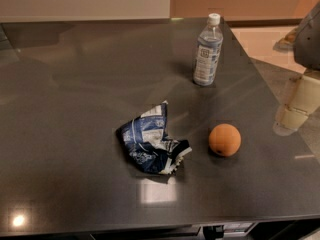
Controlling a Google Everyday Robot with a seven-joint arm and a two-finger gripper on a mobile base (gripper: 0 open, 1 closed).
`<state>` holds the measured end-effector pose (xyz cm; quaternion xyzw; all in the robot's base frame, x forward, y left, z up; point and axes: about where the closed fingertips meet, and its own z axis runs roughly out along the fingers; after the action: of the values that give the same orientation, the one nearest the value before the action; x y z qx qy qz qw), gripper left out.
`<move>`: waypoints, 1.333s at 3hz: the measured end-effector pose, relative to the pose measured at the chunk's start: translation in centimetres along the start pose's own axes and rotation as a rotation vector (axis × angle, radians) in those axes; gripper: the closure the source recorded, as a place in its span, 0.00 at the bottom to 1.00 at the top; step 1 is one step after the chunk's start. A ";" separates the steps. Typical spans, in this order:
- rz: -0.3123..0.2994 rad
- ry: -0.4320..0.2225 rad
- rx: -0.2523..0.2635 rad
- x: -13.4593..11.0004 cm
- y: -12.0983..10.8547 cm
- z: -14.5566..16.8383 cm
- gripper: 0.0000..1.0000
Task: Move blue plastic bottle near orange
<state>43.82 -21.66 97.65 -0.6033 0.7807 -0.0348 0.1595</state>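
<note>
The blue plastic bottle (207, 50) stands upright near the far right of the dark table (65, 109); it is clear with a white cap and a pale blue-and-white label. The orange (224, 140) lies on the table nearer to me, well in front of the bottle and slightly to its right. My gripper (296, 106) hangs at the right edge of the view, over the table's right side, to the right of both the orange and the bottle and touching neither. It holds nothing that I can see.
A crumpled dark blue-and-white foil snack bag (150, 140) lies left of the orange. The table's right edge runs diagonally just past the bottle and under the gripper. Its front edge is at the bottom of the view.
</note>
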 end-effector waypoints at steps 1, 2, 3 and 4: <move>0.010 -0.011 0.015 -0.1 -0.7 0.1 0.00; 0.034 -0.053 0.033 -0.8 -2.9 0.9 0.00; 0.084 -0.119 0.040 -1.5 -5.8 2.5 0.00; 0.165 -0.202 0.045 -2.2 -9.0 4.2 0.00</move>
<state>53.91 -21.42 96.32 -0.5337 0.8066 0.0220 0.2532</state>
